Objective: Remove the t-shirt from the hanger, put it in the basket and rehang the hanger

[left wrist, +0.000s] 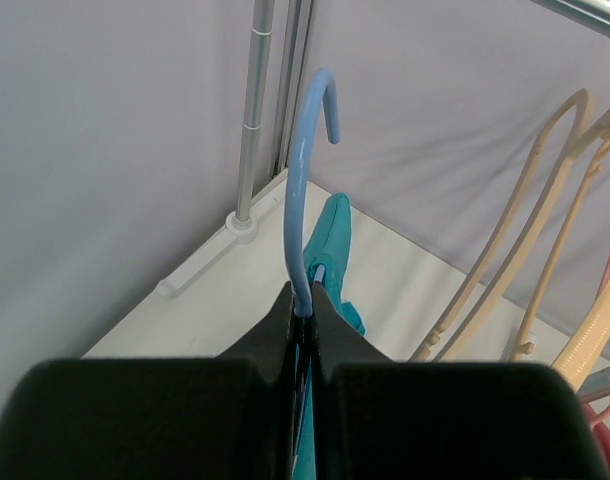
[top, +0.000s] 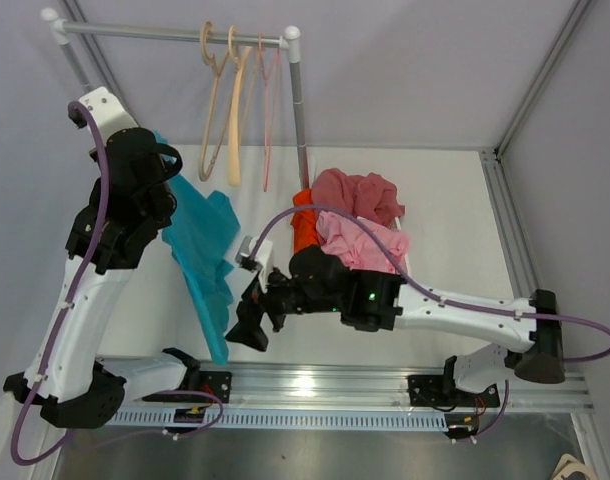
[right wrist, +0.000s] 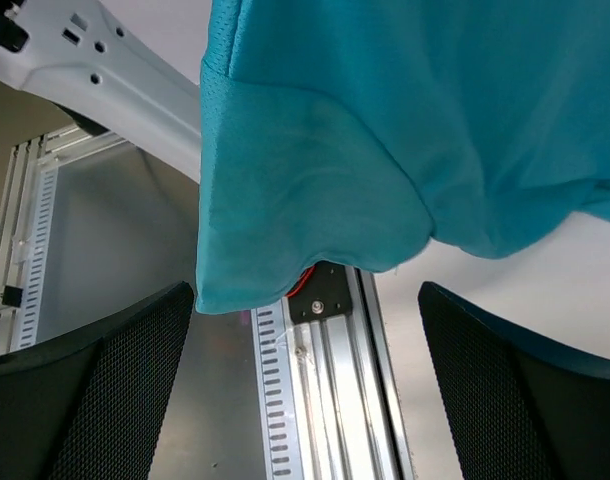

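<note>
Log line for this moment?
left gripper: shut on hanger | right gripper: open, near shirt hem | shirt: on hanger

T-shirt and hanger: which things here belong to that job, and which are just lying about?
Job: teal t-shirt, blue hanger, left gripper, right gripper.
Lying about: beige hangers, pink hanger, clothes rail, pile of red and pink clothes.

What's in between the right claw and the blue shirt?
Nothing. In the right wrist view, the open right gripper faces the hanging hem of the t-shirt with only air between them; the metal rail shows behind.
</note>
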Robot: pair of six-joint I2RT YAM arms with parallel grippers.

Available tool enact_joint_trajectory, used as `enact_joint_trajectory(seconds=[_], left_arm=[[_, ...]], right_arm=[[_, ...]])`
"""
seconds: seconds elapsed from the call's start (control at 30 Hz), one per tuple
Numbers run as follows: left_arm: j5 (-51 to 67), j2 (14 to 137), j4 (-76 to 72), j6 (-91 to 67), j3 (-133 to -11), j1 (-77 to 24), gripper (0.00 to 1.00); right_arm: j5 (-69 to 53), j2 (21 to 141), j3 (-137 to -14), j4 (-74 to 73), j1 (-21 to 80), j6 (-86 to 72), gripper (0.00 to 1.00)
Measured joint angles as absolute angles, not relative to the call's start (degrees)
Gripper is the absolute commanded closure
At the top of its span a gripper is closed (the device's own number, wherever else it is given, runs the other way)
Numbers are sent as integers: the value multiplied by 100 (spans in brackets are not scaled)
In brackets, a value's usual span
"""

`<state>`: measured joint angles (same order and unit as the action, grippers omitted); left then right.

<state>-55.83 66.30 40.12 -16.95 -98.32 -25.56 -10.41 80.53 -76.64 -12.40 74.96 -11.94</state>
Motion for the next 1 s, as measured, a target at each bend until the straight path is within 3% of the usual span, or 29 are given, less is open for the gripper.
enact_joint_trajectory(seconds=[0.37, 0.43, 0.47, 0.5, 0.53, 0.57, 0.77, 1.0], left_arm=[[-6119, 6718, 4001, -1693, -9821, -2947, 99], [-6149, 6694, 3922, -1693, -9741, -3020, 99], [-6163, 6681, 3881, -1693, -9682, -3065, 99], [-6173, 6674, 3826, -1693, -9607, -3111, 99], [-6178, 6672, 3791, -1693, -9542, -3148, 99], [-6180, 6674, 3763, -1688, -9487, -3173, 99], [-6200, 6681, 3050, -1201, -9146, -3190, 99], [-5918, 7255, 2180, -722, -9247, -2685, 99]], right_arm=[[-613, 9308, -8320, -539, 7754, -1181, 1], [-523, 9404, -8403, -451, 7756, -1153, 25], [-486, 9439, -8425, -412, 7756, -1125, 43], [-451, 9480, -8444, -395, 7756, -1114, 77], [-423, 9520, -8473, -390, 7756, -1103, 93], [-386, 9564, -8495, -388, 7756, -1125, 100], [-165, 9474, -8329, -438, 7883, -1197, 100], [403, 8342, -7655, -899, 8713, -1376, 100]])
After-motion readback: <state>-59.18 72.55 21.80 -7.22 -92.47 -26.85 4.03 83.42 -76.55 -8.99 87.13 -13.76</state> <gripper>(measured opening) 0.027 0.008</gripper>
